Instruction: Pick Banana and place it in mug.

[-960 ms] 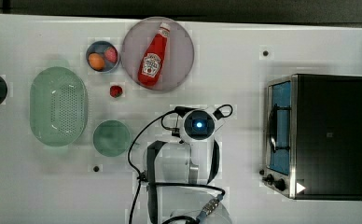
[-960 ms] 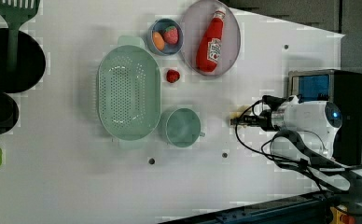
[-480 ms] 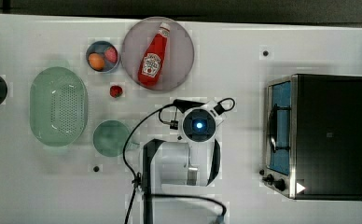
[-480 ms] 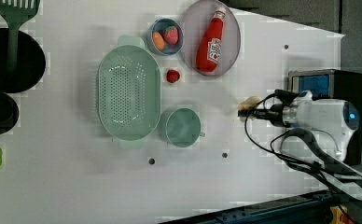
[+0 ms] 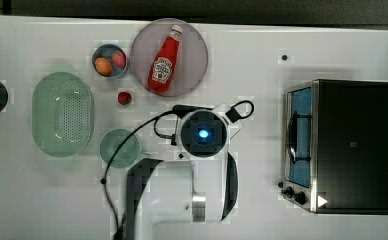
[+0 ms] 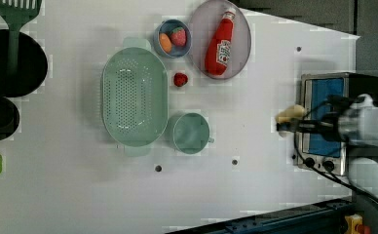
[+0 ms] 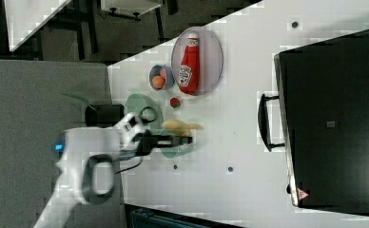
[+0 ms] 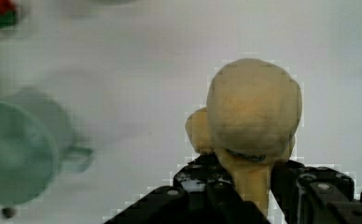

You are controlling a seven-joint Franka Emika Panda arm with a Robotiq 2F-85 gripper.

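Wrist view: hand [image 8: 244, 186] clamped on the banana [image 8: 254, 116], lifted off the white surface [image 8: 170, 56].
Black fingers [image 8: 202, 179] pinch the banana's lower end; its pale lobes stick out past them. Left view: banana [image 6: 290, 114] hangs just in front of the toaster oven [image 6: 323, 97], well right of the mug [image 6: 191, 132], which stands upright just right of the green colander [image 6: 134, 96]. Right view: banana [image 7: 181, 126] sits above the hand [image 7: 185, 139], over the mug [image 7: 175, 150]. Strawberry [image 5: 124, 97] lies a little above the mug [image 5: 119, 147] in the top view, near the ketchup plate [image 5: 194, 60] and the blue bowl [image 5: 98, 56].
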